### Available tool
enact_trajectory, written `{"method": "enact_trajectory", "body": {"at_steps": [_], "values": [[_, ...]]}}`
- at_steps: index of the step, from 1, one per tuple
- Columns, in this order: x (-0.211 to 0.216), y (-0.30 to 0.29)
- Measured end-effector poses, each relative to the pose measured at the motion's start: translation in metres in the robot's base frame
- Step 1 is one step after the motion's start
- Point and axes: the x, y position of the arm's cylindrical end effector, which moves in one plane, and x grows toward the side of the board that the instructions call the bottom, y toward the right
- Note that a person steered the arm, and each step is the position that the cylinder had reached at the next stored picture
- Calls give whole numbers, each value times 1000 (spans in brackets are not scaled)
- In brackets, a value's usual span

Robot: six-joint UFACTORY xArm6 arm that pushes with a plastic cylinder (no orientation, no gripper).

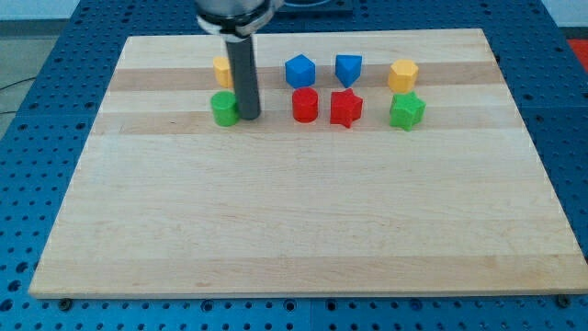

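Note:
My tip (pixel 249 118) rests on the wooden board (pixel 294 211) right beside a green cylinder (pixel 223 108), at its right edge, touching or nearly so. Behind the rod an orange-yellow block (pixel 221 70) is partly hidden; its shape cannot be made out. To the right a red cylinder (pixel 305 105) and a red star (pixel 346 108) stand side by side. Above them are a blue cube (pixel 299 71) and a blue wedge-like block (pixel 348 69). Farther right are a yellow hexagonal block (pixel 402 75) and a green star (pixel 406 110).
The board lies on a blue perforated table (pixel 37 138). All blocks stand in two rows near the view's top edge of the board. The arm's dark body (pixel 234 14) hangs over the top left.

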Motion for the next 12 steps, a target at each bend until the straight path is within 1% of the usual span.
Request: {"method": "enact_trajectory", "body": {"at_steps": [1, 2, 3, 4, 5, 7, 8, 9, 10, 11, 12], "values": [[24, 15], [68, -21], [63, -52], [26, -53], [14, -53], [7, -92], [-21, -92], [-22, -71], [-11, -65], [14, -101], [11, -72]]}}
